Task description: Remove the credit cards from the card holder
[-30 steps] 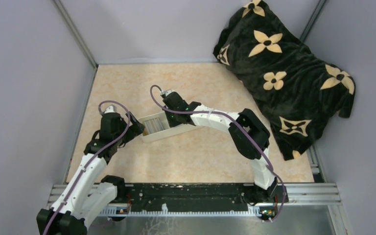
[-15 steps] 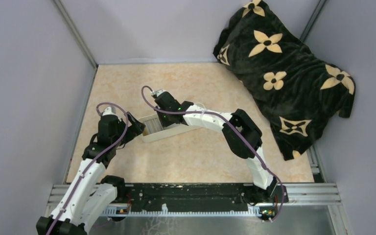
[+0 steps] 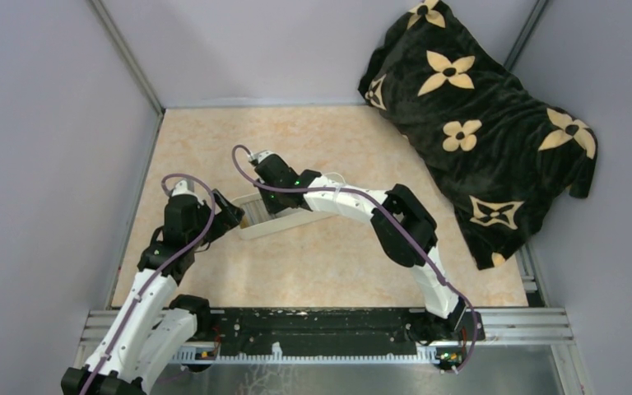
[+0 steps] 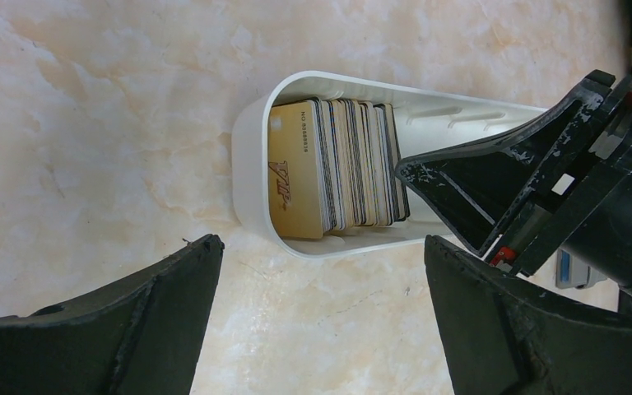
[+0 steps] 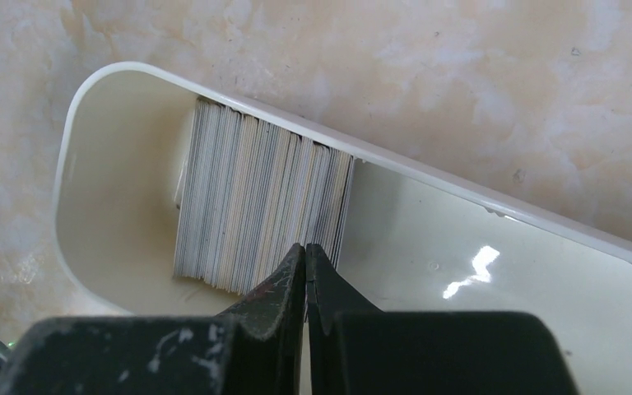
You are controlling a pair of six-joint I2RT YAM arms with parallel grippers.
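A stack of cards [image 5: 255, 189] stands on edge in the rounded left end of a long white tray [image 5: 494, 210]. The front card is gold [image 4: 292, 169]; the others are pale or dark-edged. My right gripper [image 5: 304, 247] is shut, with its tips against the top edges at the stack's right side. I see no card between the fingers. It also shows in the left wrist view [image 4: 403, 171] and the top view [image 3: 265, 204]. My left gripper [image 4: 321, 243] is open and empty, just off the tray's left end [image 3: 229, 216]. The white tray is the card holder.
The tray [image 3: 292, 220] lies slanted on the marbled tabletop [image 3: 337, 263], left of centre. A black blanket with cream flowers [image 3: 477, 123] is heaped at the back right. Purple-grey walls close in the left, back and right.
My right gripper has slid left along the tray, up to the stack of cards. My left arm has barely shifted.
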